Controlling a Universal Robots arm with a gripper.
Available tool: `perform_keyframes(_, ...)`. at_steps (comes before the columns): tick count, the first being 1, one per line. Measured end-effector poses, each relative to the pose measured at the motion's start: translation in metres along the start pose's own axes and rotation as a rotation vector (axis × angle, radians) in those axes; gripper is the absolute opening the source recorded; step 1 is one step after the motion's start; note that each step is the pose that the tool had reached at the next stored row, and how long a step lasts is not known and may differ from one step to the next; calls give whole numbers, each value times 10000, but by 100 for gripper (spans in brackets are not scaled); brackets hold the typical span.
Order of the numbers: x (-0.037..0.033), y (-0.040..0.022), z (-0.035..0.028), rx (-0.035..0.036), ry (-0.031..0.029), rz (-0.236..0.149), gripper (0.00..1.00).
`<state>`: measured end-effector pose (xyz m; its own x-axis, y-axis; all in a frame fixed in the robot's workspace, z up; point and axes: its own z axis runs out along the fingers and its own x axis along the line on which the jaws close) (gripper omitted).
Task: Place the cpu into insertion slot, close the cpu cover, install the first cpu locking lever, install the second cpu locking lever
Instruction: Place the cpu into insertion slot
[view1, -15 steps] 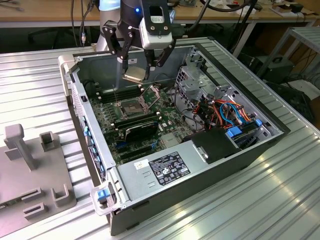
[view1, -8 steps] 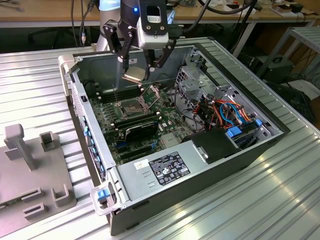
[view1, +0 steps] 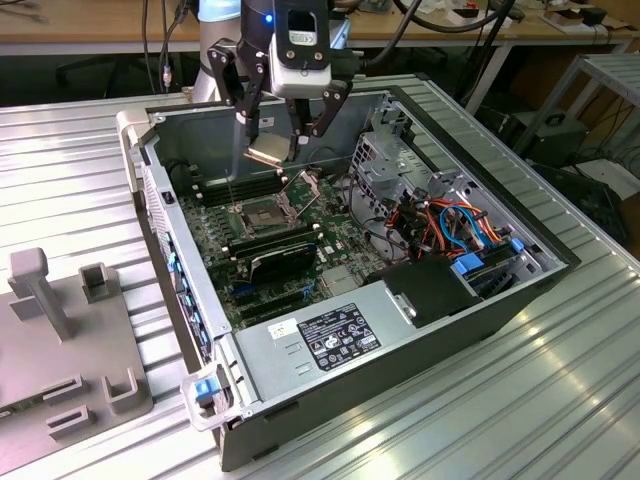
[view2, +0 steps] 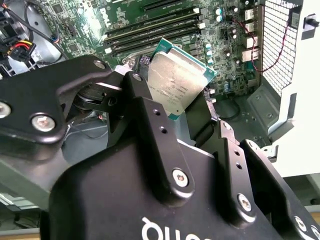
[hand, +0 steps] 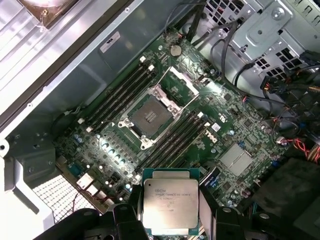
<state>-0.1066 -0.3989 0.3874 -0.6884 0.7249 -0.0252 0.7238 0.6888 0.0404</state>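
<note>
Above the open computer case (view1: 400, 385) you see the cpu (hand: 170, 206), held by its edges between the fingers (view2: 150, 115) of the gripper (view1: 278, 140). Lower down, well apart, the insertion slot (hand: 150, 116) lies bare on the green motherboard (hand: 227, 107). The cpu cover (hand: 180, 82) stands open just beside it.

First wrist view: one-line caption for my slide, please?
Gripper holds the cpu over the motherboard; the insertion slot lies bare, its cpu cover swung open.
</note>
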Motion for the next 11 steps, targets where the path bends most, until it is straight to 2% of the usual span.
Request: perform_keyframes(11, 0, 0, 0, 17, -28, 689, 55)
